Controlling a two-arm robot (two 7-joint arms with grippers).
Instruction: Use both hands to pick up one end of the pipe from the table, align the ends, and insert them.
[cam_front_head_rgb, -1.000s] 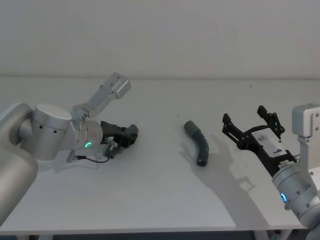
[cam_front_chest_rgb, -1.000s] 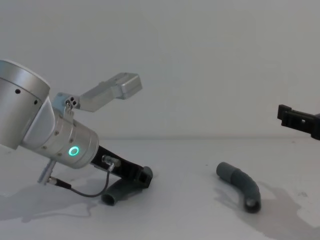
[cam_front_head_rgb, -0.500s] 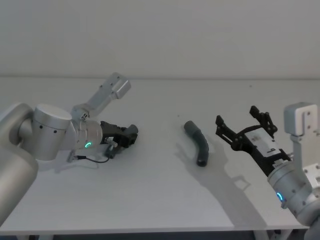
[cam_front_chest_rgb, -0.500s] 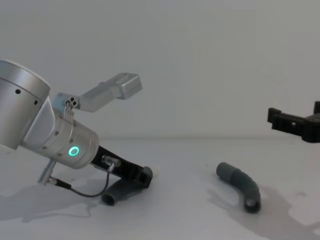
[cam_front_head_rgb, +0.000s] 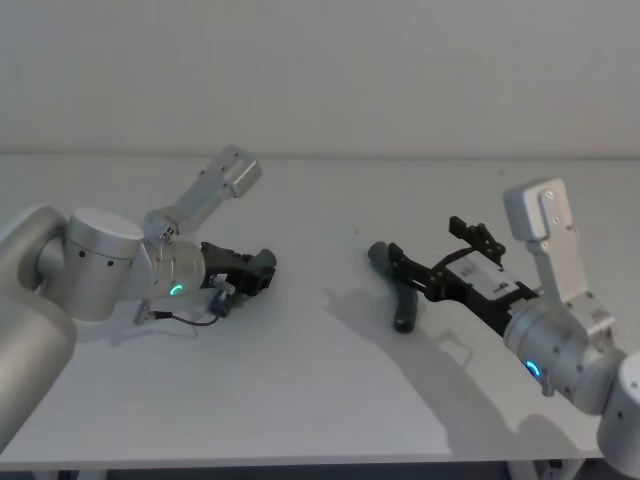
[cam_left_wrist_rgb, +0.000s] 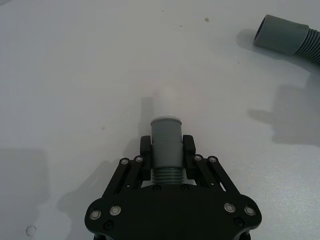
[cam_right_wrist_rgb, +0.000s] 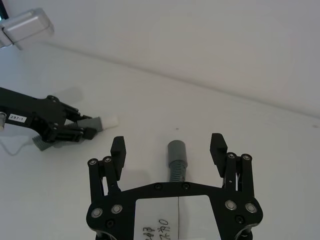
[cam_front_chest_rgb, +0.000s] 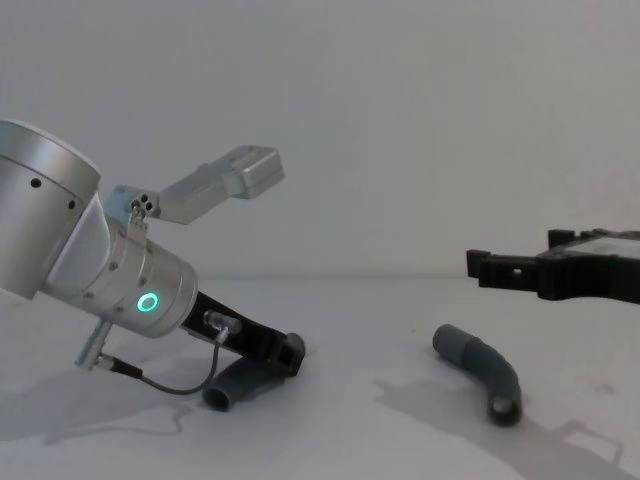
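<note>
My left gripper rests low on the white table at the left, shut on one dark grey ribbed pipe piece. In the left wrist view its fingers clamp the narrow cuff, and the pale whitish tip sticks out in front. The second pipe piece lies curved on the table right of centre, its wide grey cuff pointing away from me. My right gripper hovers open just above it, one finger to each side in the right wrist view, not touching it.
A plain white wall stands behind the table. The left arm's silver wrist with its green ring light and a trailing black cable lie low over the table's left part. The table's front edge runs close to me.
My right gripper has swung in leftward from the right edge to hang over the second pipe piece, still open. The left gripper and its pipe piece have not moved.
</note>
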